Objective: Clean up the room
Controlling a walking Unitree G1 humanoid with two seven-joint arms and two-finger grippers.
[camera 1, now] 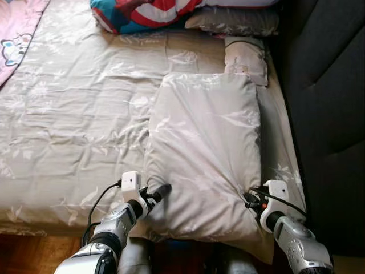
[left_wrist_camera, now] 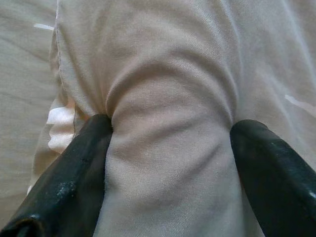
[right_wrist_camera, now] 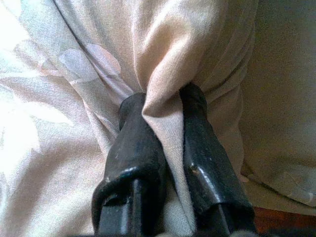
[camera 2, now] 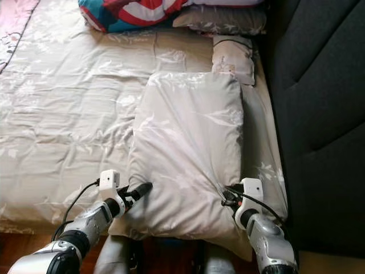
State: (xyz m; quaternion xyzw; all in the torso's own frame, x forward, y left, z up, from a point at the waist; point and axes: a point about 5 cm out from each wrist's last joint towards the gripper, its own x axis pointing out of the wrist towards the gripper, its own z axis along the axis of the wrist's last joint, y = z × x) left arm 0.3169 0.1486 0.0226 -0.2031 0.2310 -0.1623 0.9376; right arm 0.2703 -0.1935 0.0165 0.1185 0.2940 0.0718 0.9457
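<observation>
A large beige pillow (camera 1: 205, 148) with a pale leaf print lies on the near right part of the bed (camera 1: 74, 114). My left gripper (camera 1: 158, 194) is at its near left corner. In the left wrist view the two black fingers (left_wrist_camera: 74, 177) press into a thick fold of the pillow (left_wrist_camera: 168, 98) from both sides. My right gripper (camera 1: 249, 200) is at the near right corner, shut on a pinched ridge of the pillow's cloth (right_wrist_camera: 163, 64), which puckers towards it.
A red, white and blue cushion (camera 1: 142, 12), a grey-brown pillow (camera 1: 234, 21) and a small beige pillow (camera 1: 245, 57) lie at the far end. Pink bedding (camera 1: 17, 28) is far left. A dark padded panel (camera 1: 331, 85) runs along the right. Wooden floor (camera 1: 28, 251) shows near left.
</observation>
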